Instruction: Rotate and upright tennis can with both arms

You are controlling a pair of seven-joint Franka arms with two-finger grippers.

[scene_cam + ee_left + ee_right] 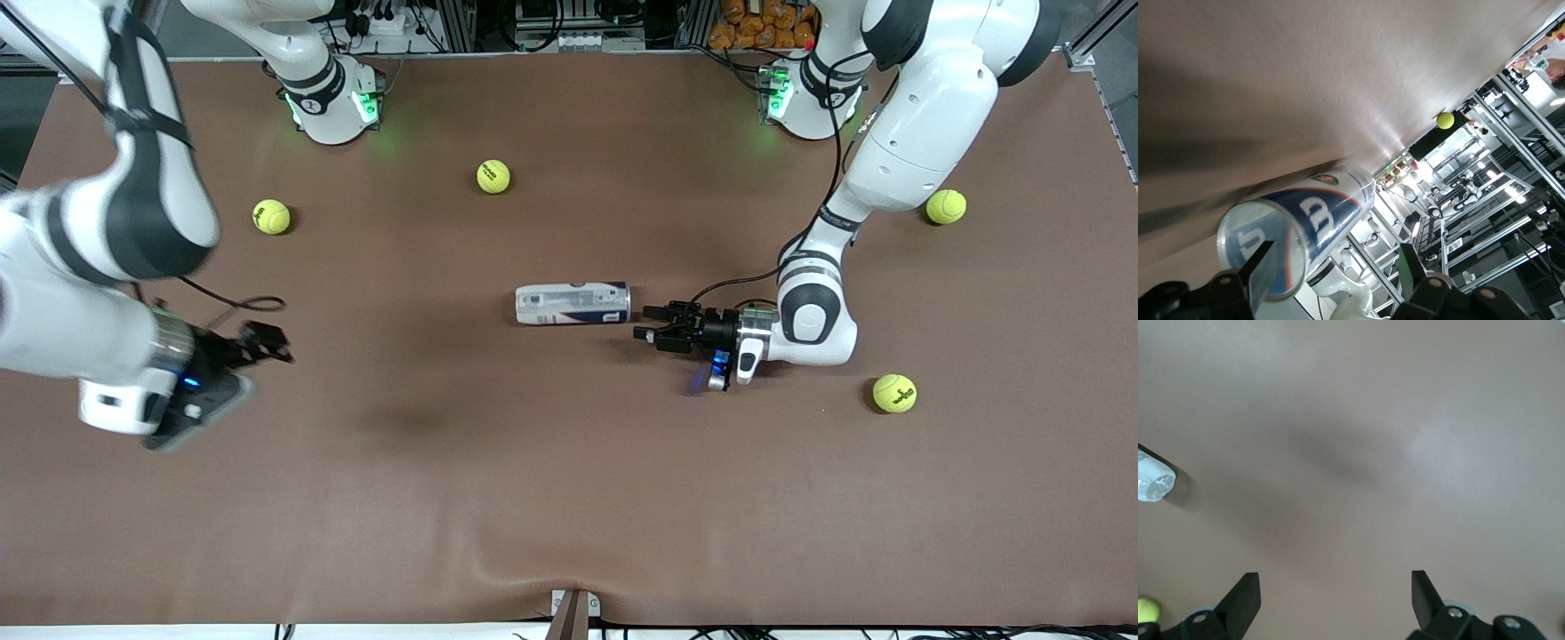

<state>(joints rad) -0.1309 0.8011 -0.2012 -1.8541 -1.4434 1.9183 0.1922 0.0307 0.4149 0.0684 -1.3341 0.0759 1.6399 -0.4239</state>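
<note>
While the tennis can lies flat on its side near the middle of the brown table, you have lots of bare room around it. Your left gripper is low and just beside one end of the can, not touching it. Its fingers are spread apart and hold nothing. Your right gripper hangs in the air, well apart from the can, toward the right arm's end of the table. Its fingers are spread wide with nothing between them. You can count one can and four tennis balls. Three balls sit farther from the front camera than the can. The other sits toward the left arm's end.
</note>
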